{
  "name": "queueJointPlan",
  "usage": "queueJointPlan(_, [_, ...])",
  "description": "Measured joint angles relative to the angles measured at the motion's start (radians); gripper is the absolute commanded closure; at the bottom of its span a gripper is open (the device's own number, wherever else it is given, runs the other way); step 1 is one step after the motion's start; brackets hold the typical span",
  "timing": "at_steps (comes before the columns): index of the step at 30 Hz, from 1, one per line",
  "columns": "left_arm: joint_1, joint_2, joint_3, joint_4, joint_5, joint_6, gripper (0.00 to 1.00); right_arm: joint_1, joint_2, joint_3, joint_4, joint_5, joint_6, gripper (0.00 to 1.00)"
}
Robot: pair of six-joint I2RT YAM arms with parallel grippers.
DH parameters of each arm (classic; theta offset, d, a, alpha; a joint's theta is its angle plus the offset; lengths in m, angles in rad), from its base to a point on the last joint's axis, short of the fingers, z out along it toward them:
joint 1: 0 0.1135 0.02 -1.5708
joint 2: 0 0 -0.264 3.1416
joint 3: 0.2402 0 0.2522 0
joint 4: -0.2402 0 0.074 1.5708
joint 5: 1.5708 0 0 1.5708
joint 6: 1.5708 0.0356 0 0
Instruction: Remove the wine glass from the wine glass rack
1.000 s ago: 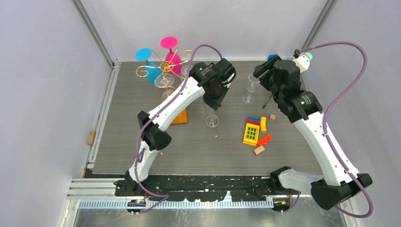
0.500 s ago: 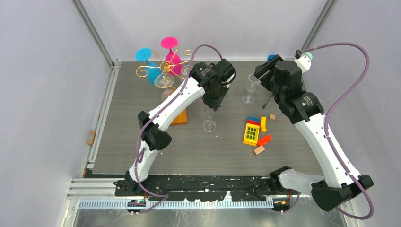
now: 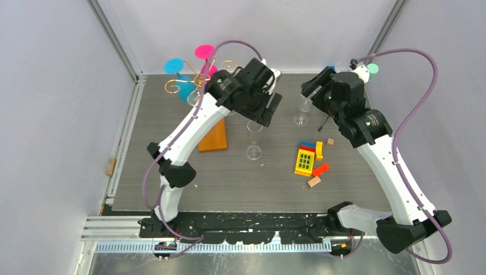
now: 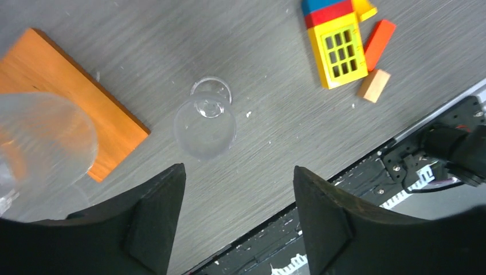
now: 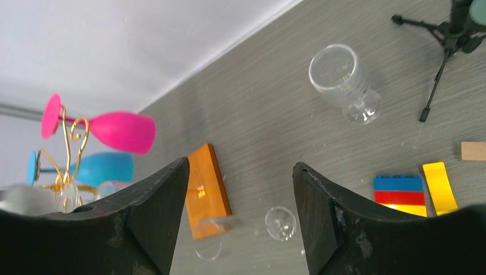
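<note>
Wine glass (image 4: 204,123), clear and upright, stands on the grey tabletop (image 3: 172,183) directly below the left hand (image 4: 238,172). That hand is spread wide, with nothing between its two black fingers (image 4: 155,223), and it hangs above the glass without touching it. Just beside the glass lies the orange-brown wooden base (image 3: 213,137) of the wine glass rack (image 3: 195,86), whose gold wire arms rise at the far left corner. A pink glass (image 3: 209,70) and a blue glass (image 3: 184,89) hang from those arms. A blurred clear bowl (image 4: 40,143) fills the left edge of the left wrist view, over the base.

The right hand (image 5: 239,166) is also open and empty, raised at the far right. A second clear glass (image 3: 301,110) stands near it, beside a small black tripod (image 5: 441,63). Coloured toy blocks (image 3: 309,157) lie to the right of the first glass.
</note>
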Motion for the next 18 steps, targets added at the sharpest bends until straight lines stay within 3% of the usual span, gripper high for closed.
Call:
queueJointPlan(6, [0.000, -0.218, -0.074, 0.089, -0.062, 0.052, 0.17, -0.001, 0.083, 0.068, -0.058, -0.176, -0.040, 0.30])
queueJointPlan(11, [0.000, -0.409, -0.240, 0.269, -0.166, 0.122, 0.13, 0.014, 0.202, 0.110, -0.141, -0.332, -0.099, 0.30])
queueJointPlan(18, [0.001, -0.579, -0.497, 0.565, -0.340, 0.231, 0.09, 0.173, 0.418, 0.226, -0.305, -0.377, -0.237, 0.30])
